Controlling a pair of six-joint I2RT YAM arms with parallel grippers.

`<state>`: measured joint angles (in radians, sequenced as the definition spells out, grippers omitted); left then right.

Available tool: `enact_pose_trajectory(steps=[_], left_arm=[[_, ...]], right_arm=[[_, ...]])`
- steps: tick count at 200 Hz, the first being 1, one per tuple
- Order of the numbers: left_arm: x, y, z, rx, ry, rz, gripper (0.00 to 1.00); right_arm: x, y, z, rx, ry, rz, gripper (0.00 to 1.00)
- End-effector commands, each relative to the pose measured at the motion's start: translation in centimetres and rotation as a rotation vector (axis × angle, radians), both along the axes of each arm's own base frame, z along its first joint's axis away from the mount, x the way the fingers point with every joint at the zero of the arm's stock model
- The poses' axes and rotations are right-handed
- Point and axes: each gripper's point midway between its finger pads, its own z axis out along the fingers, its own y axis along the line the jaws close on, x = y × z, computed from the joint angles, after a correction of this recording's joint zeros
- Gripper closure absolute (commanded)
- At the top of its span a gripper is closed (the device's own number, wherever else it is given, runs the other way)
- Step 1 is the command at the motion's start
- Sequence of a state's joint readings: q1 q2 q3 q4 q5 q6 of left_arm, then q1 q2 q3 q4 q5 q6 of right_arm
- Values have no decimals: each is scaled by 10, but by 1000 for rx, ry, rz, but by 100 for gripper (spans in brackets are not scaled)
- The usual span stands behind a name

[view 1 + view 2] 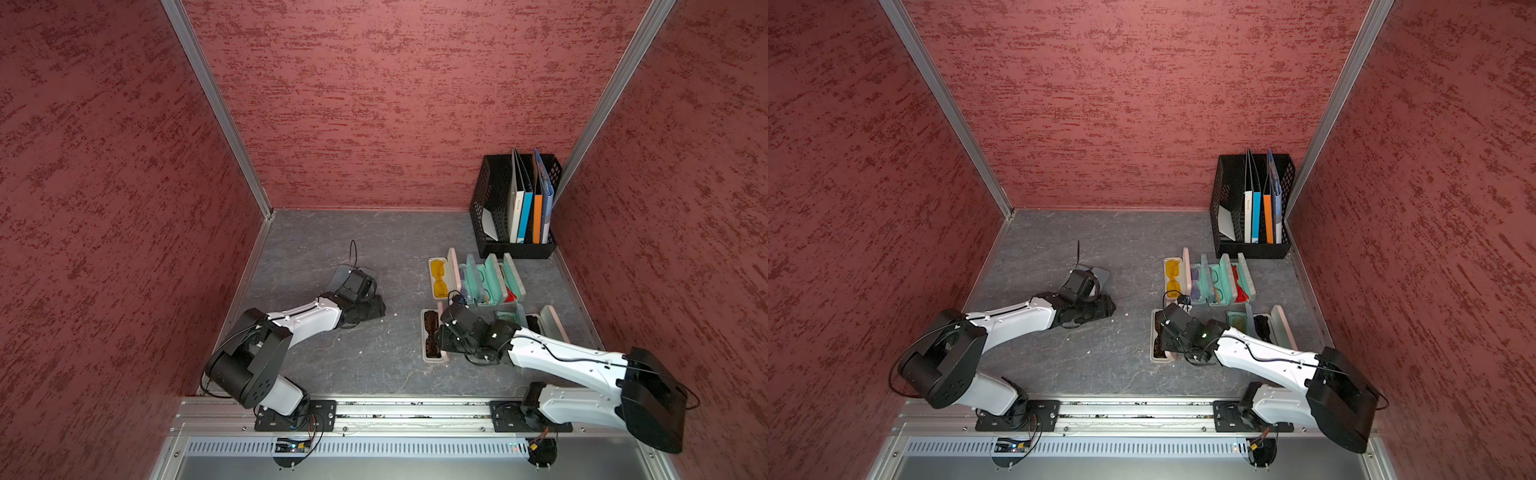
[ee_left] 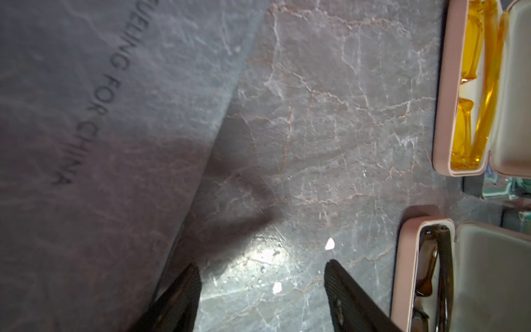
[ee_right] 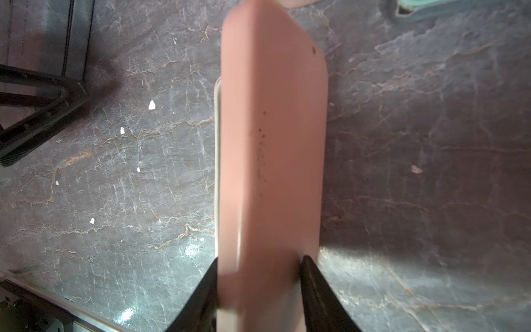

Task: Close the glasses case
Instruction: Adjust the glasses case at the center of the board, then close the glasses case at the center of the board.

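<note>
**Desk (image 1: 332, 365), grey stone pattern: contents**

1. Pink case (image 1: 434, 360), near the front edge, right of centre. It is open, with dark glasses (image 1: 431, 336) lying in the base. The lid (image 3: 273, 129) is raised on the side away from the left arm, so the case is not yet shut.
2. Right gripper (image 3: 258, 261): jaws clamped on the lid's near end, one finger on each side of it.
3. Left gripper (image 2: 263, 266): low over bare desk near the centre. The fingers are apart with nothing between them.
4. Grey pouch (image 2: 86, 143) with printed lettering, just beside the left gripper on its far side.
5. Open case with yellow glasses (image 1: 438, 277), behind the pink case.
6. Teal cases (image 1: 486, 282), open, in a row beside the yellow pair. More open cases lie behind the right arm.
7. Black file rack (image 1: 494, 216) in the back right corner, holding upright folders (image 1: 525, 216).
</note>
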<state>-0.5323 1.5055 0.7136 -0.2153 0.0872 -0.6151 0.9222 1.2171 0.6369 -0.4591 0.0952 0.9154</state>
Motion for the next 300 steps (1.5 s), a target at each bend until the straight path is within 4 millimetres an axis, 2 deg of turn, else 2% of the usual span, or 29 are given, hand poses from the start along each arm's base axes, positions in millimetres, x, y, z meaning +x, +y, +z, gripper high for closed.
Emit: enact_pose_trajectory(steps=[1,24,87,138,183,237,249,300], left_arm=[[8,13,5,49,-46,27,31],[5,10,11,27,-52,13,31],[-11,-16,23,-47,-57,-52,28],[-36,-44,27,-74,-49,-118,27],[-53,-58,26,-90,-44,-141,26],[-71,-79,26,-158,-11,-192,26],[-75,-82,24,-175,1,-198,26],[-85,-91,20,-206,26,-214,29]], right_arm=[[7,15,11,39,-37,21,58],[7,17,11,38,-34,21,57],[10,25,16,45,-34,19,52],[11,22,22,53,-51,16,46],[9,18,29,51,-66,27,39],[3,10,47,71,-103,53,25],[1,8,51,73,-109,64,17],[-7,0,70,134,-133,105,14]])
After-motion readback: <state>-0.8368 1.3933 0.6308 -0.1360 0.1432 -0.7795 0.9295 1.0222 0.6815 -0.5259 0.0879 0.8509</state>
